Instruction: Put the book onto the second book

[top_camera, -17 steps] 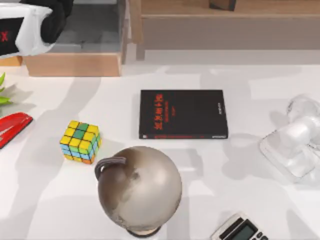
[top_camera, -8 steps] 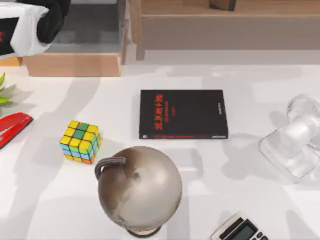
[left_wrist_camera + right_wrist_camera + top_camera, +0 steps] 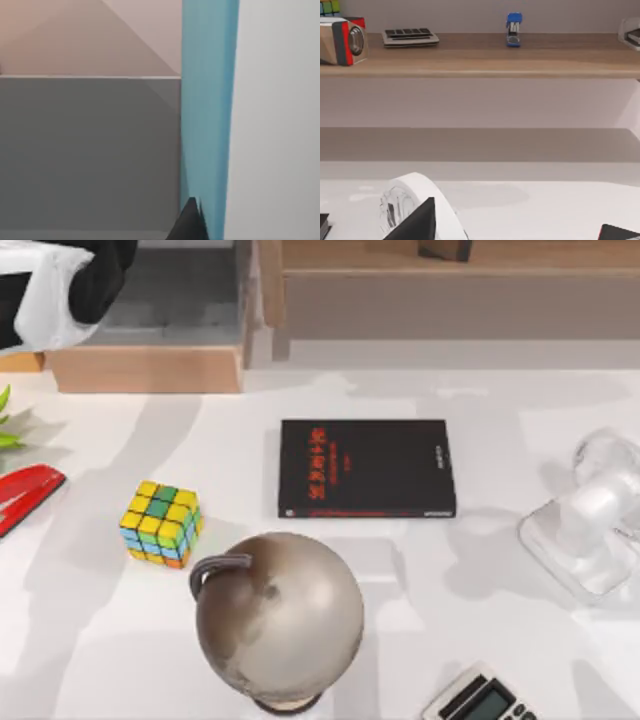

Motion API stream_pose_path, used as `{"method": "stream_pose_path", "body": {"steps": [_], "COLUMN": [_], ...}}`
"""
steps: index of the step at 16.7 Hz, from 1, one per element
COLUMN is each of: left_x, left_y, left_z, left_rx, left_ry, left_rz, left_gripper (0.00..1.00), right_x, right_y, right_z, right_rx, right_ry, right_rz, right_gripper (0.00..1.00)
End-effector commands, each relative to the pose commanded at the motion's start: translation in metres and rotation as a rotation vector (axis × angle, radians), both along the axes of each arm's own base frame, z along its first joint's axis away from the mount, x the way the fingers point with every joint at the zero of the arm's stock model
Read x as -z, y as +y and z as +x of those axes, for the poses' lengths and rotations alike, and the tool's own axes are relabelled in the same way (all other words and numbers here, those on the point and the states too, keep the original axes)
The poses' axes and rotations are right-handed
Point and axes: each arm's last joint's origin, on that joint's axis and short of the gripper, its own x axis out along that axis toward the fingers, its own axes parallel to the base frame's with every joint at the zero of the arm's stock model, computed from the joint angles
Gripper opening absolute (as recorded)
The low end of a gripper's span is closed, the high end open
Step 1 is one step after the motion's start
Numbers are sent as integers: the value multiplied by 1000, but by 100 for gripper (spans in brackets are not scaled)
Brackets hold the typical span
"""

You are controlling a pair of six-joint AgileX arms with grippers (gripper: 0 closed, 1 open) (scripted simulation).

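Observation:
The second book [image 3: 366, 468], black with red characters, lies flat at the middle of the table. The book [image 3: 207, 115] appears in the left wrist view as an upright teal-blue strip very close to the camera, white beside it, inside a grey and wooden compartment. A dark tip of my left gripper [image 3: 192, 222] sits right against the teal cover. From above, my left arm [image 3: 60, 280] reaches into the shelf unit at the far back left. My right gripper [image 3: 515, 235] is open with nothing between its fingers, facing the white fan [image 3: 415, 205].
On the table stand a colour cube [image 3: 161, 524], a grey globe [image 3: 278, 618], a red stapler [image 3: 25, 495] at the left edge, a white fan [image 3: 590, 525] at the right and a calculator [image 3: 480, 700] at the front. Wooden shelves [image 3: 150, 365] line the back.
My left arm has drawn farther up and to the left, toward the back corner of the top view. The black book and the other table objects have stayed put.

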Motion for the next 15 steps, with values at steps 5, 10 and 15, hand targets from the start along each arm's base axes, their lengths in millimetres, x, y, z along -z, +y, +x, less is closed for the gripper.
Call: {"method": "stream_pose_path", "body": {"steps": [5,10,15], "left_x": [-67,-130,-128], "left_y": [-17,-52,-98], "left_z": [-47,-124,-177], "left_rx": [-26,-21,47], "left_ry": [-117,-217,-159], "left_rz": [86,222,475], "left_gripper": [0,0,0], "right_x": [0,0,0], "right_y": [0,0,0], "right_z": [0,0,0], "right_rx": [0,0,0], "right_ry": [0,0,0], "right_rz": [0,0,0], "right_gripper": [100,100,100]}}
